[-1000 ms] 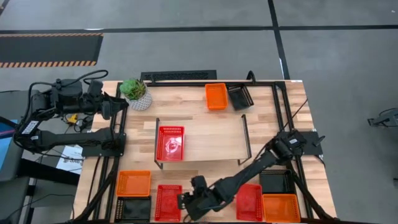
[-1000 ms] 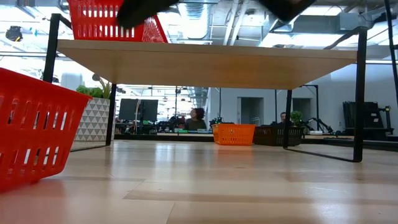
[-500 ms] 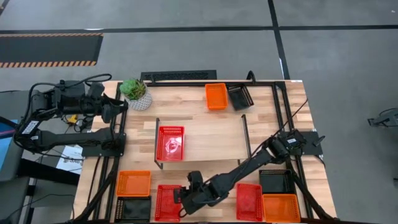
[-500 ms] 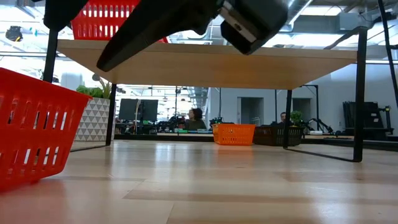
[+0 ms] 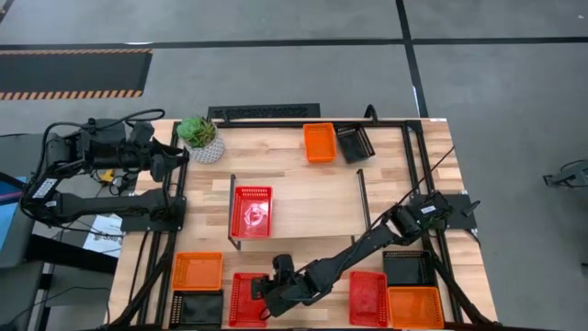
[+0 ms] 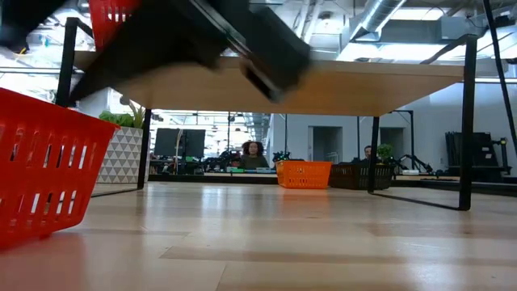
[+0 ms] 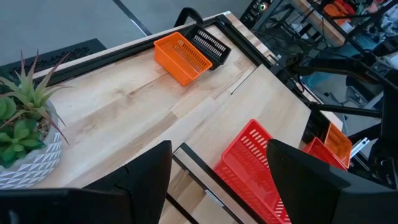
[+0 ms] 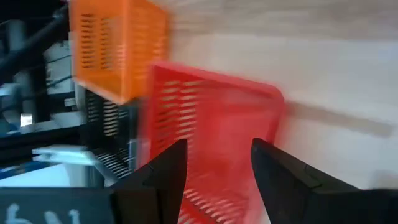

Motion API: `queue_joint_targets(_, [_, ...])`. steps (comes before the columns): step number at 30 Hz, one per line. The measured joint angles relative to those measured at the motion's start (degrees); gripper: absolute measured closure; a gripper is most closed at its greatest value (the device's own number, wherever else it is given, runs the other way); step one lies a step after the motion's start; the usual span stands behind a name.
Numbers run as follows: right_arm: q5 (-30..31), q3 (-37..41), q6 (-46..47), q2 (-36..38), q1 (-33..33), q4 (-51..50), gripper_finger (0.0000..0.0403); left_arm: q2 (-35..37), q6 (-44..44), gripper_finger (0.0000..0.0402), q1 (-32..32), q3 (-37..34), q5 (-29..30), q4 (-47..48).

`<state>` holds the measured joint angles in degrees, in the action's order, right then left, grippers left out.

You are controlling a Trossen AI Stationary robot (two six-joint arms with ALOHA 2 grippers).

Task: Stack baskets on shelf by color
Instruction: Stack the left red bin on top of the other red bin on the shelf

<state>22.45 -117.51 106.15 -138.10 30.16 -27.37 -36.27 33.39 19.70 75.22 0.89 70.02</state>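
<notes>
A red basket (image 5: 252, 211) sits on the left end of the shelf (image 5: 312, 213). A second red basket (image 5: 246, 299) rests on the table near the near edge; it also shows in the right wrist view (image 8: 211, 137) and at the left of the low view (image 6: 48, 162). My right gripper (image 5: 267, 292) is open and hangs just over this basket's right rim, with the basket ahead of its fingers (image 8: 214, 186) and nothing between them. My left gripper (image 5: 173, 156) is open and waits by the far left corner, beside the plant pot.
An orange basket (image 5: 197, 271) and a black basket (image 5: 199, 306) lie left of the near red one. A third red basket (image 5: 367, 297), a black one (image 5: 407, 268) and an orange one (image 5: 414, 306) lie near right. An orange (image 5: 319, 142) and a black basket (image 5: 355, 142) sit at the far edge, and a potted plant (image 5: 201, 138) far left.
My right gripper has swung toward the table's left along the near edge, from between the two near red baskets to the right rim of the left one. It has stayed open. The baskets have not moved.
</notes>
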Motion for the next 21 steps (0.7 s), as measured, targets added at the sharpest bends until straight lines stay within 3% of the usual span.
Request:
queue_joint_targets(9, [-0.77, -0.35, -1.03, 0.15, 0.01, -0.01, 0.02, 0.02, 0.07, 0.0152, 0.01, 0.0, -0.02, -0.04])
queue_joint_targets(13, [-1.22, -4.35, -2.65, 0.15, 0.01, -2.4, 0.02, 0.02, 0.04, 0.0152, 0.01, 0.0, 0.0, -0.04])
queue_joint_targets(21, [-1.77, -10.48, -2.8, 0.26, 0.12, -17.28, 0.0209, 0.02, 0.04, 0.0152, 0.0, 0.0, -0.02, -0.04])
